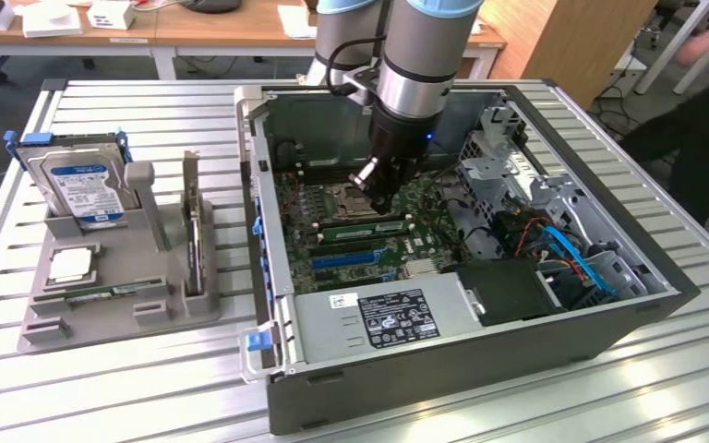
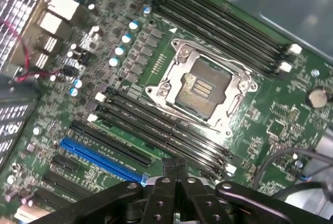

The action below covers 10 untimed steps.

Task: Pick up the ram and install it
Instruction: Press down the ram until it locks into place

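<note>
- Exterior view puts the robot's black hand [image 1: 377,198] inside the open grey metal computer case [image 1: 453,369], low over the large green motherboard [image 1: 423,242] on the case floor.
- Wrist view has the hand [image 2: 177,169] with its fingers pressed together and nothing between them, tips just beside the long black memory slots [image 2: 161,130] by the square silver processor socket [image 2: 200,86]. One of those slots already holds a green stick; the others look empty to me.
- I see the ram [image 1: 108,293], a narrow green circuit-board stick, standing on its long edge in the grey plastic holder [image 1: 121,318], which sits on the slatted metal table [image 1: 145,388] outside the case on the exterior view's left, well apart from the hand.
- A thin dark board [image 1: 191,212] stands on edge in the same holder, nearer the case. I cannot tell if it is a second stick.
- I judge the ram light, stiff and thin, with fragile chips and contacts. I would pinch it across its flat faces near mid-length, clear of the contact edge.
</note>
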Each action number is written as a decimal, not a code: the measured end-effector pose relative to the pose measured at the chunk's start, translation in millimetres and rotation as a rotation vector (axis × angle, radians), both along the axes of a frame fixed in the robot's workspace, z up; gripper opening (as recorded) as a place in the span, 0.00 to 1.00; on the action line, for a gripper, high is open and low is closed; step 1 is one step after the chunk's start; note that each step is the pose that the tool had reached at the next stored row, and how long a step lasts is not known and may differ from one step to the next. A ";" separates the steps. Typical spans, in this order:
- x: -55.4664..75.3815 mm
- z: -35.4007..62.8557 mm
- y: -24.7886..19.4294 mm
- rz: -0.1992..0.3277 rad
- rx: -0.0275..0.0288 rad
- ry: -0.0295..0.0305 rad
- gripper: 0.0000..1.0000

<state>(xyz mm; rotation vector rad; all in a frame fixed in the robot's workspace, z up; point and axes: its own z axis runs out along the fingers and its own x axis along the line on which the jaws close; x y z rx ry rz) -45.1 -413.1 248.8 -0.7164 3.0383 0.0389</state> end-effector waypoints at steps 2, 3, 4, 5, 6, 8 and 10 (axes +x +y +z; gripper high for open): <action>-0.1 0.0 0.0 -0.029 0.0000 0.0000 0.09; -0.1 -0.1 0.0 -0.044 0.0000 0.0000 0.09; -0.1 -0.1 0.0 -0.058 0.0000 0.0000 0.09; -0.1 -0.1 0.0 -0.072 0.0000 0.0000 0.09; -0.2 -0.2 0.0 -0.086 0.0000 0.0000 0.09; -0.2 -0.3 0.0 -0.114 0.0000 0.0000 0.09; -0.2 -0.3 0.0 -0.145 0.0000 -0.0001 0.09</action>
